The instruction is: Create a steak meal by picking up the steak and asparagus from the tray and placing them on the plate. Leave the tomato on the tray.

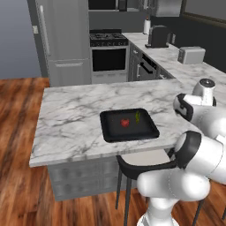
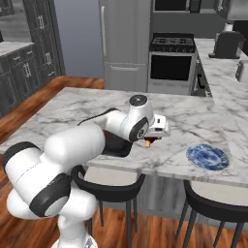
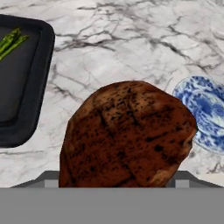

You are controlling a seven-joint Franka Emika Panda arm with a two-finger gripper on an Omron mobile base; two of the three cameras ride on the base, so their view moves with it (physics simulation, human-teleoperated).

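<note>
We are viewing a white marble counter [image 1: 75, 114] with grey veining, forming an island over a warm wood plank floor [image 1: 17, 114]. Behind it we are seeing a steel refrigerator [image 1: 66, 39], a range with a black cooktop [image 1: 108, 50], and a second marble run along the right wall carrying a dark coffee machine [image 1: 158, 36] and a toaster [image 1: 191, 55]. Two black stools [image 2: 109, 189] are standing under the near edge of the island.

The black tray [image 1: 129, 125] is lying flat near that front edge. In the left base view we are finding the tomato [image 1: 125, 123] and the asparagus [image 1: 137, 117] resting inside it, just beside each other.

The gripper [image 2: 150, 141] is hanging above the bare marble between the tray and the plate [image 2: 208, 157]. We are reading its jaws as set wide and clamped on the steak [image 3: 127, 135], which is bulking large and dark brown across the hand view, off the surface. In the right base view only a small brown tip of it is showing under the hand.

The plate is sitting on the counter to the right of the arm, well apart from the tray, with its blue and white face bare. In the hand view the tray corner is lying at upper left with the asparagus stalks inside, and the plate rim at right.
</note>
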